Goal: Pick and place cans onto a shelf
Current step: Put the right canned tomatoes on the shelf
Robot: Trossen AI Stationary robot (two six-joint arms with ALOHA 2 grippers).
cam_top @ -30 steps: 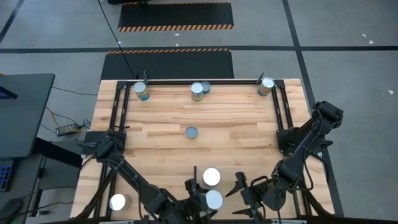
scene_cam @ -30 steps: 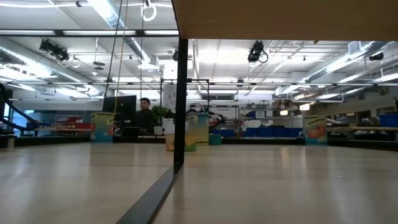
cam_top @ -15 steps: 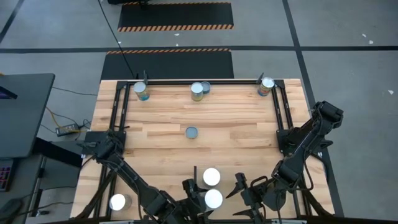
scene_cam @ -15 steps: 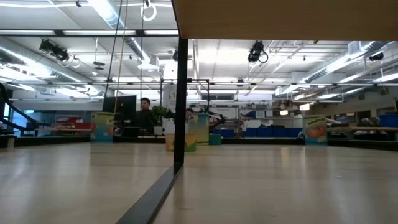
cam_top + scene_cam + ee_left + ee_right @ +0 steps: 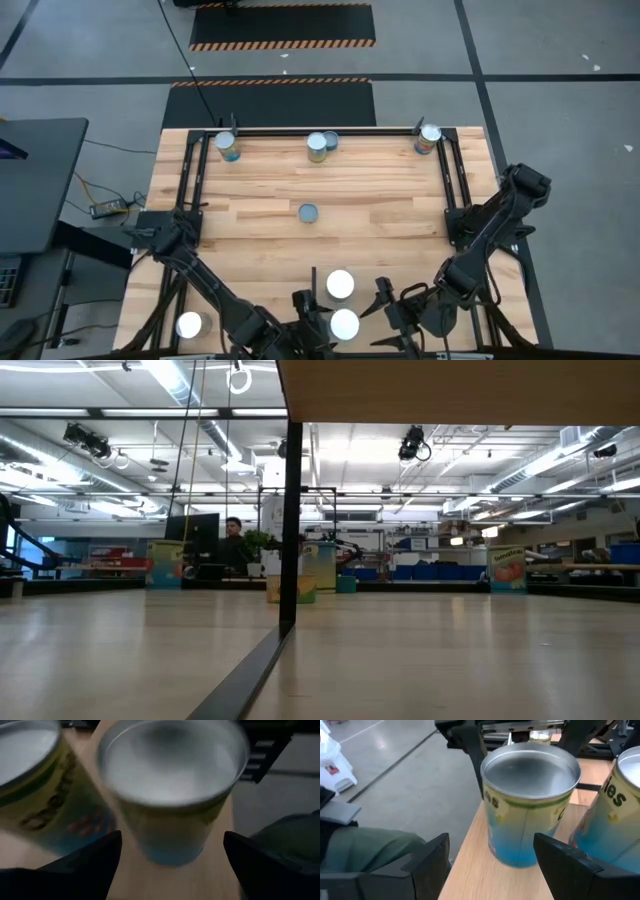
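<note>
The shelf (image 5: 380,190) is a light-wood board edged by black bars. Two silver-topped cans stand at its near edge: the near can (image 5: 344,323) and one just beyond it (image 5: 340,284). My left gripper (image 5: 170,865) is open, its fingers on either side of the near can (image 5: 170,795) without touching; the other can (image 5: 30,785) is beside it. My right gripper (image 5: 495,865) is open around the same can (image 5: 530,805) from the opposite side, also clear of it. More cans stand along the far edge (image 5: 227,146) (image 5: 318,146) (image 5: 430,138), and one mid-board (image 5: 309,212).
Another can (image 5: 188,324) stands at the near left corner. Black frame bars (image 5: 455,170) run along the board's sides. A black post (image 5: 290,530) rises in the low view. Grey-green cloth (image 5: 370,850) shows past the board's near edge. Bare wood lies mid-board.
My left gripper has shifted and rolled a little beside the near can, staying open. The cans and my right gripper have kept their places.
</note>
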